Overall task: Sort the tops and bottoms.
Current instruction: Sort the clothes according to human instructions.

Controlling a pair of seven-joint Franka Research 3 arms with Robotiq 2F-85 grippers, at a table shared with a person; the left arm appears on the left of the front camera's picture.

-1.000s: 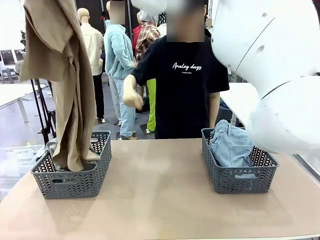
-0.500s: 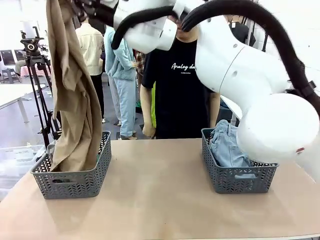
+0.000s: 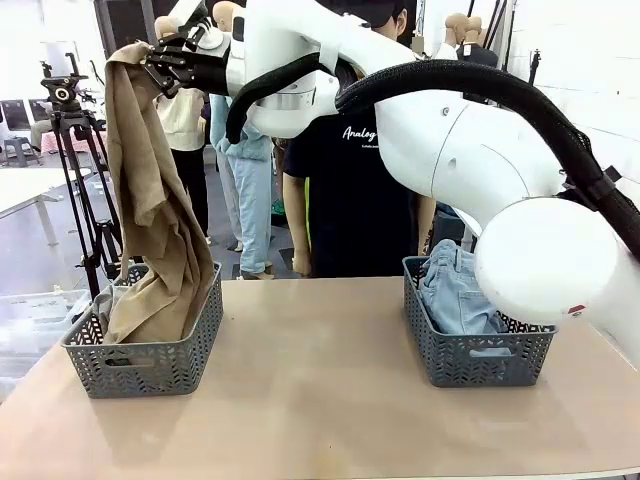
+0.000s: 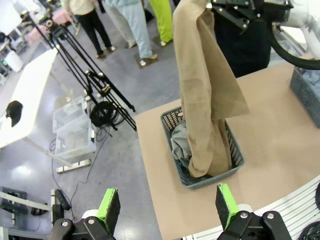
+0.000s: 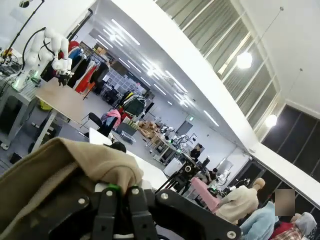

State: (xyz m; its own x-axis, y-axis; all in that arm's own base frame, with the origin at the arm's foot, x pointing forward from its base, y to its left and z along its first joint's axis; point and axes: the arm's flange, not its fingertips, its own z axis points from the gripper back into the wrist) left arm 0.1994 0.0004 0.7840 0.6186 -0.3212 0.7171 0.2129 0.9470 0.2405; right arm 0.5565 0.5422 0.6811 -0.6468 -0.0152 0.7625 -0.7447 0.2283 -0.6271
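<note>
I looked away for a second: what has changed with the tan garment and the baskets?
The right end effector, still shut on the tan garment, has lowered it, so more cloth has settled into the left basket. The denim shorts stayed in the right basket; both baskets kept their places.

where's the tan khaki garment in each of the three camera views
Front view: tan khaki garment hangs at upper left from the right hand, its lower end in the left basket.
Left wrist view: it hangs centre into that basket.
Right wrist view: bunched at bottom left over the hand's fingers.
Shared landmark: the right hand gripping it.
</note>
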